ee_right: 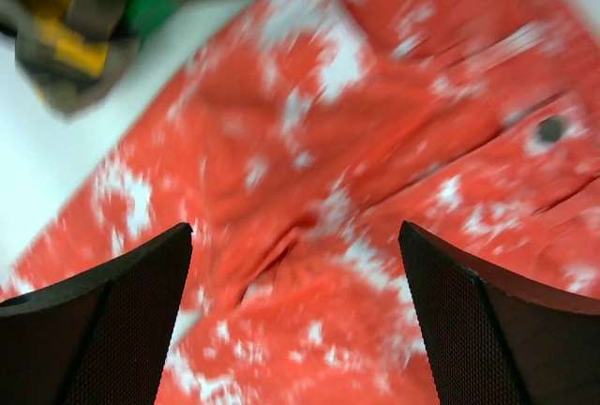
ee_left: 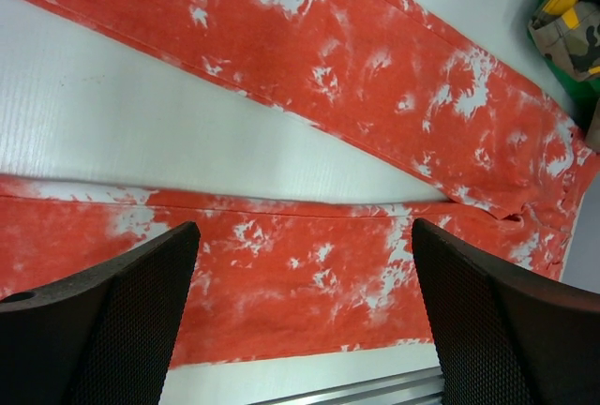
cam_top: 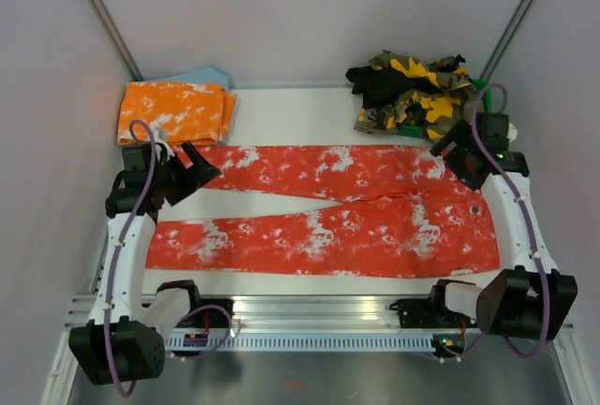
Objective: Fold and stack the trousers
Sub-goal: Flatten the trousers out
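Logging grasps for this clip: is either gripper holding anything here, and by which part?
Nothing is held. The left gripper and the right gripper both stand open over the trousers, which lie spread flat.

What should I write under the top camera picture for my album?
Red tie-dye trousers lie flat, legs apart, with the left pincer and right pincer open at either end.

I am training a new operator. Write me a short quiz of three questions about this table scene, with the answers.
1. True or false: the red trousers lie spread flat, legs apart.
2. Which pair is already folded? A) orange pair B) camouflage pair C) red trousers
3. Fill in: the left claw and the right claw are both ____.
Key: 1 true; 2 A; 3 open.
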You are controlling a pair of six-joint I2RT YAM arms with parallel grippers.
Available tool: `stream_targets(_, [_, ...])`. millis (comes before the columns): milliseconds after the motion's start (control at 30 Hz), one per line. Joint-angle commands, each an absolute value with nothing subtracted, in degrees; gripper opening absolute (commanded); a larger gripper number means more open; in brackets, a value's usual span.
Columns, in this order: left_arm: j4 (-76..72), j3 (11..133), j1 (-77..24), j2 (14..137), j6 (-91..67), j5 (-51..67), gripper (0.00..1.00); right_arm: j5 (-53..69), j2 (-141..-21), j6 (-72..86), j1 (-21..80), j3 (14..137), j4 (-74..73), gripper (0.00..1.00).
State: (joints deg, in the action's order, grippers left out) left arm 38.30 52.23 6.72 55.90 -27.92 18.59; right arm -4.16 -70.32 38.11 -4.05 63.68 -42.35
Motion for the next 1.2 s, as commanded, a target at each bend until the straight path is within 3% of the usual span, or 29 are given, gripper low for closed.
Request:
stream_targets(0, [41.7, 55.9, 7.8, 56.3, -32.3, 15.1, 1.00, -0.2, -69.9, 33.9, -14.5, 63.4, -36.6, 0.98])
stream_targets(200, [43.9, 53.4, 10.2, 54.4, -38.6, 12.7, 1.00, -0.3, -70.6, 33.7, -20.9, 59.1, -34.6, 0.98])
stream_targets(500, [51.3, 47.7, 17.8, 51.4, -45.2, 11.8, 1.00, 6.7, -66.5, 43.4, -34.7, 43.0, -31.5, 0.98])
stream_targets(800, [65.3, 47.2, 17.9, 41.8, -56.1, -6.3, 1.00, -4.5, -59.2, 48.7, -35.2, 42.5, -44.6, 0.98])
stream_targets(1067, [59.1, 44.2, 17.8, 46.5, -51.8, -0.3, 1.00, -26.3, -49.5, 52.6, -35.3, 44.9, -55.9, 0.98])
stream_targets(1167, [57.0, 44.6, 17.8, 48.9, -50.4, 1.4, 1.00, -26.0, -46.4, 53.2, -35.3, 42.8, -54.8, 0.98])
